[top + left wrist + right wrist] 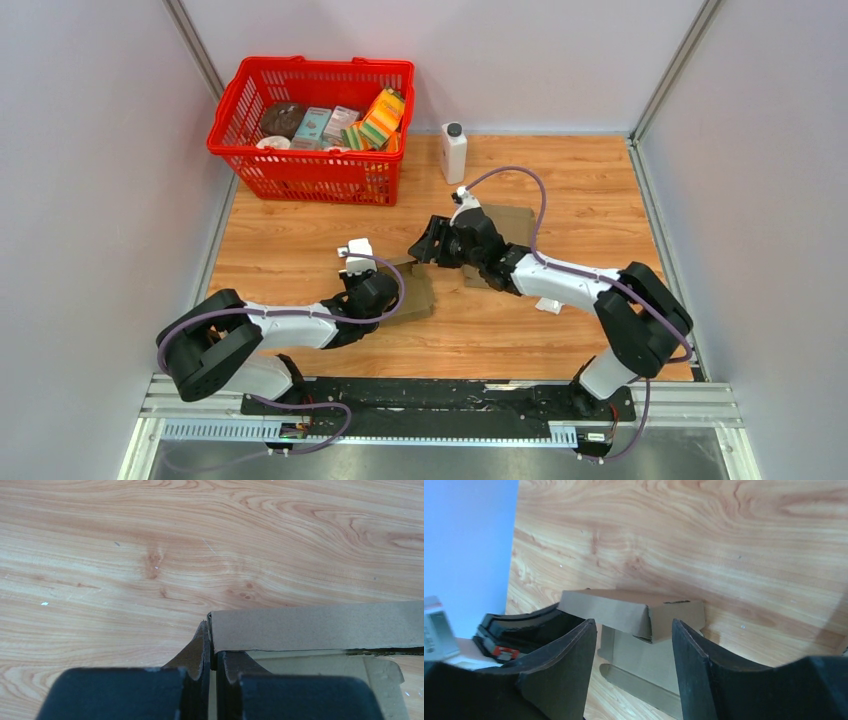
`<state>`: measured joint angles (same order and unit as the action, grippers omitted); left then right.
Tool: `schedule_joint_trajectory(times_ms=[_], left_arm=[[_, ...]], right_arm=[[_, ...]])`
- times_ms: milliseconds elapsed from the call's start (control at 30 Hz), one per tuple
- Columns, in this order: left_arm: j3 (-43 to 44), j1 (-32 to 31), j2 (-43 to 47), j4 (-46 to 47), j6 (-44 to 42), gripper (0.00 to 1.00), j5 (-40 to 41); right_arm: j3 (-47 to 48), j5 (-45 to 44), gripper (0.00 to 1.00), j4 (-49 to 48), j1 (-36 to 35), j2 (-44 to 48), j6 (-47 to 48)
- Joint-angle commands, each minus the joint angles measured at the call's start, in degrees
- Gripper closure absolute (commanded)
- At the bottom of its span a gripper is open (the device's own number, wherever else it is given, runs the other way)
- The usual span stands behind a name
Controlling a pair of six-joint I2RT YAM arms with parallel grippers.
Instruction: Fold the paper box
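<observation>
1. Paper box (pixel 418 298) sits mid surface (pixel 280 255) between the two arms, half folded, one long flap bent over.
2. Left jaws are clenched on the box's corner edge, cardboard pinched between them.
3. Right jaws are released, spread wide either side of the flap's end, not gripping it.
4. Red basket (pixel 310 130) is well behind.

Bright, even, diffuse light; faint soft shadows on the counter (pixel 749 555); the nearest edges of both wrist views blur.
</observation>
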<state>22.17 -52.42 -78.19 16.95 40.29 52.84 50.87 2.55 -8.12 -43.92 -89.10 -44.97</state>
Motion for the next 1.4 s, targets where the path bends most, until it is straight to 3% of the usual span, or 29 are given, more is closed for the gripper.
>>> schedule_joint_trajectory(times_ms=[0, 133, 300, 400, 467, 633, 767, 900, 1367], left_arm=[[-1.61, -0.13, -0.03, -3.85, 0.23, 1.0, -3.18], [-1.17, -0.13, -0.03, -3.77, 0.22, 1.0, -3.44], [-0.99, -0.13, -0.12, -3.77, -0.13, 1.0, -3.53], [-1.08, -0.13, -0.2, -3.94, -0.3, 1.0, -3.44], [-1.17, -0.13, -0.38, -4.03, -0.13, 1.0, -3.44], [-1.17, -0.13, -0.56, -3.94, -0.22, 1.0, -3.8], [-1.08, -0.13, -0.47, -4.03, -0.74, 1.0, -3.8], [-1.08, -0.13, -0.12, -4.21, -1.18, 1.0, -3.71], [-1.52, -0.13, 0.24, -3.68, -2.15, 1.0, -3.44]], right_arm=[[0.9, 4.66, 0.41, -3.13, -0.02, -3.18, 0.58], [-0.68, 3.08, 0.48, -4.53, 0.06, -4.85, 2.78], [-2.44, 2.12, 0.67, -6.38, -0.02, -5.65, 5.32], [-3.23, 1.15, 0.58, -6.47, -0.02, -3.55, 8.22], [-4.55, 0.36, 0.45, -6.47, -0.02, -1.35, 10.77], [-12.53, -1.14, 0.38, -9.8, -0.02, 7.7, 23.05], [-16.58, -2.02, 0.39, -14.37, -1.34, 9.3, 31.33], [-16.86, -6.4, 0.44, -22.79, -5.29, 4.39, 37.49], [-12.91, -11.95, 0.58, -35.91, -7.84, -7.49, 41.19]])
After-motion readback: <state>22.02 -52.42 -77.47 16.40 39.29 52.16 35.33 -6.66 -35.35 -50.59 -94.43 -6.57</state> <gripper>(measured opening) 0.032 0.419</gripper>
